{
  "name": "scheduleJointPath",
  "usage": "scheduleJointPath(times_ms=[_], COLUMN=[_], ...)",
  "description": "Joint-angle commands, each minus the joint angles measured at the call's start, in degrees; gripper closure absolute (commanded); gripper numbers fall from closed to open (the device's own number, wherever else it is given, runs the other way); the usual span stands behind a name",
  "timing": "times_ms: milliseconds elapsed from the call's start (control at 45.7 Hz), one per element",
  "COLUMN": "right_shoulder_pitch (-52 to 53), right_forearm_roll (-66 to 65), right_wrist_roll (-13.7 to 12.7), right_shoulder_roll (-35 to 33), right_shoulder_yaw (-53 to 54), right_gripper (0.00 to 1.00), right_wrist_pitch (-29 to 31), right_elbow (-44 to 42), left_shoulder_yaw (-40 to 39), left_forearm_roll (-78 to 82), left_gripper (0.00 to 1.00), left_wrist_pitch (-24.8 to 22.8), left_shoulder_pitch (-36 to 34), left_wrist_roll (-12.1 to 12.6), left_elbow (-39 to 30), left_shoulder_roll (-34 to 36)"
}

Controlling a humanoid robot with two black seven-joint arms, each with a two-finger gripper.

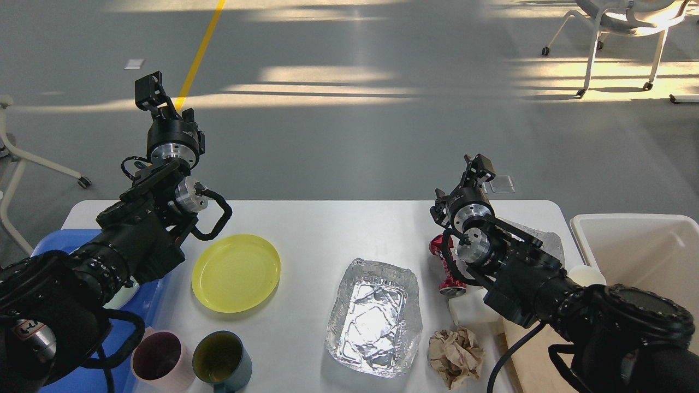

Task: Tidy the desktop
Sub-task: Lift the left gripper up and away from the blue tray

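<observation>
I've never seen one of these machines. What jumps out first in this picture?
Two black arms reach in over the white desktop, the left pincer raised high, the right pincer lower. Between them lie a bright yellow plate left of centre and a shiny foil tray in the middle. A crumpled paper ball sits just right of the tray, near the front edge.

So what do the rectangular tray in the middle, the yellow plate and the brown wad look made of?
Tray: thin aluminium foil by the look, shiny and creased, with a crinkled rim. Yellow plate: probably plastic, smooth with a soft sheen. Brown wad: crumpled paper, matte and full of folds.
</observation>
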Motion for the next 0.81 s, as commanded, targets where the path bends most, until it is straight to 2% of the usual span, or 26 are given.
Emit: scheduleJointPath(times_ms=[0,328,569,635,788], right_shoulder_pitch=[0.00,0.00,0.00,0.00,0.00], right_forearm_roll=[0.01,0.10,0.01,0.01,0.01], right_wrist_roll=[0.00,0.00,0.00,0.00,0.00], right_shoulder_roll=[0.00,0.00,0.00,0.00,0.00], right_shoulder_yaw=[0.00,0.00,0.00,0.00,0.00], right_gripper=[0.00,0.00,0.00,0.00,0.00], right_wrist_pitch=[0.00,0.00,0.00,0.00,0.00], right_elbow=[0.00,0.00,0.00,0.00,0.00], left_shoulder_yaw=[0.15,0.94,1.38,4.44,18.41], left_forearm_roll=[0.00,0.00,0.09,0.09,-0.18], left_gripper=[0.04,0.04,0.04,0.04,0.04], left_wrist_pitch=[-0.01,-0.10,-1.50,-2.29,-2.91], left_shoulder_pitch=[0.25,-0.01,-1.06,-2.64,-8.27], left_wrist_roll=[0.16,-0.90,-0.90,-0.90,-0.90], left_elbow=[0.00,-0.61,-4.83,-4.92,-4.39], left_shoulder_roll=[-0.04,-0.22,2.68,3.47,3.83])
